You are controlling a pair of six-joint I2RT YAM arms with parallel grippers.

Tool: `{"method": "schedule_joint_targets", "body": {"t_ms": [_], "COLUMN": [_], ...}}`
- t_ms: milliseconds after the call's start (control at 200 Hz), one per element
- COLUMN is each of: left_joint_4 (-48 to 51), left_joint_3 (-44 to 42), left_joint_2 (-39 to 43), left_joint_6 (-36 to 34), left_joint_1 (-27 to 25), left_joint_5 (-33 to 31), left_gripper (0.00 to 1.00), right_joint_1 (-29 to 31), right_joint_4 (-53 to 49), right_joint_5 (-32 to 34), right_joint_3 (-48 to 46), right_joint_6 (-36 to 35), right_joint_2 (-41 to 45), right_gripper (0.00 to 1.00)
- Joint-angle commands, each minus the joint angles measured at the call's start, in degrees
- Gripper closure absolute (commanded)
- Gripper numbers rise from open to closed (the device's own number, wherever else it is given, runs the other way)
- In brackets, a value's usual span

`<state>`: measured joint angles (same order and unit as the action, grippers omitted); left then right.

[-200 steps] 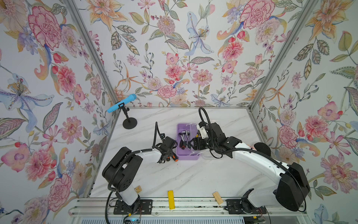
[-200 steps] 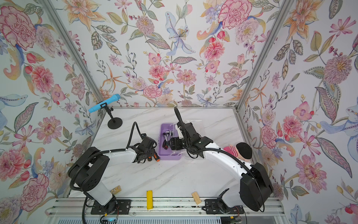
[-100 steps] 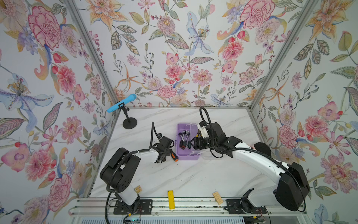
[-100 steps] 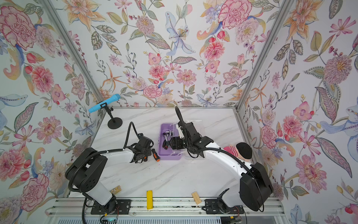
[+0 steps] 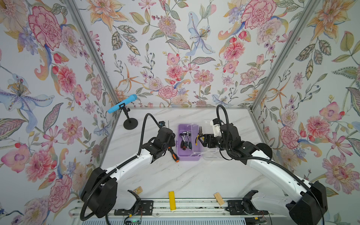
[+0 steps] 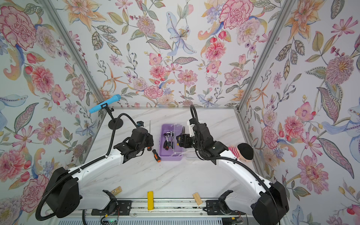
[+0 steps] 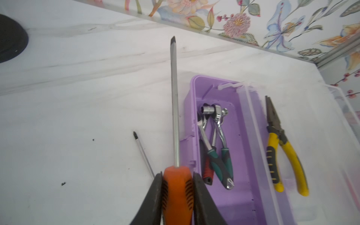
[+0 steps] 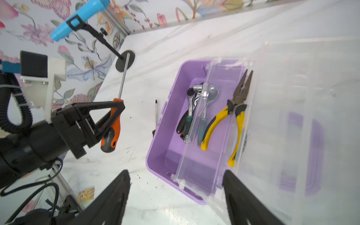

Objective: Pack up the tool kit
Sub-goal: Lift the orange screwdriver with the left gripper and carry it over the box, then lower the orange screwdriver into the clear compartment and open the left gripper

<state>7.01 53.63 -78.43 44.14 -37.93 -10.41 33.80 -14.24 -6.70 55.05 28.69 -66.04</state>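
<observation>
The tool kit's lilac case [image 5: 189, 156] [image 6: 171, 156] [image 7: 243, 194] [image 8: 165, 155] lies open at mid-table, its clear lid [image 5: 212, 153] [image 8: 292, 116] folded out to the right. Ratchets [image 5: 186, 138] [image 7: 214, 136] [image 8: 198, 97] lie in the base. Yellow-handled pliers [image 5: 199, 136] [image 7: 282, 152] [image 8: 224, 120] rest on the clear inner tray. My left gripper [image 5: 169, 143] [image 6: 150, 143] [image 7: 177, 175] is shut on an orange-black screwdriver [image 7: 178, 194] [image 8: 113, 124], just left of the case. A second screwdriver [image 5: 174, 155] [image 6: 156, 155] lies on the table against the case. My right gripper [image 5: 201, 139] [image 6: 180, 140] [image 8: 176, 172] hovers open over the case.
A blue microphone [image 5: 121, 104] stands on a black round base [image 5: 130, 124] at the back left. A yellow bar [image 5: 171, 197], a wooden block [image 5: 218, 198] and a small card [image 5: 138, 189] lie on the front edge. A pink striped thing [image 6: 233, 151] sits by the right arm.
My left gripper has tightened on the screwdriver handle and lifted it off the table. The right arm has moved a little up and to the right.
</observation>
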Motion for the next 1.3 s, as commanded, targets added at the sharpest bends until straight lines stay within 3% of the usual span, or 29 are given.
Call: {"method": "schedule_joint_targets", "body": {"t_ms": [0, 215, 495, 1296], "left_joint_4": [-3.35, -12.19, -8.49, -5.14], "left_joint_3": [5.15, 16.23, 34.55, 37.8], "left_joint_2": [-3.2, -14.45, -30.7, -40.68], "left_joint_6": [0.95, 3.08, 3.32, 15.45], "left_joint_1": [-5.23, -10.41, -13.91, -14.44], "left_joint_5": [3.36, 9.77, 11.69, 7.94], "left_gripper": [1.0, 1.0, 1.0, 1.0], "right_joint_1": [-3.84, -9.21, -11.8, -18.37], "right_joint_4": [2.52, 0.86, -0.39, -0.73], "right_joint_5": [2.14, 0.3, -1.04, -8.1], "right_joint_3": [-3.43, -5.81, -7.65, -12.41], "right_joint_6": [3.48, 3.66, 3.76, 3.11], "right_joint_2": [4.9, 10.09, 13.21, 16.86], "right_gripper": [0.24, 0.25, 0.25, 0.23]}}
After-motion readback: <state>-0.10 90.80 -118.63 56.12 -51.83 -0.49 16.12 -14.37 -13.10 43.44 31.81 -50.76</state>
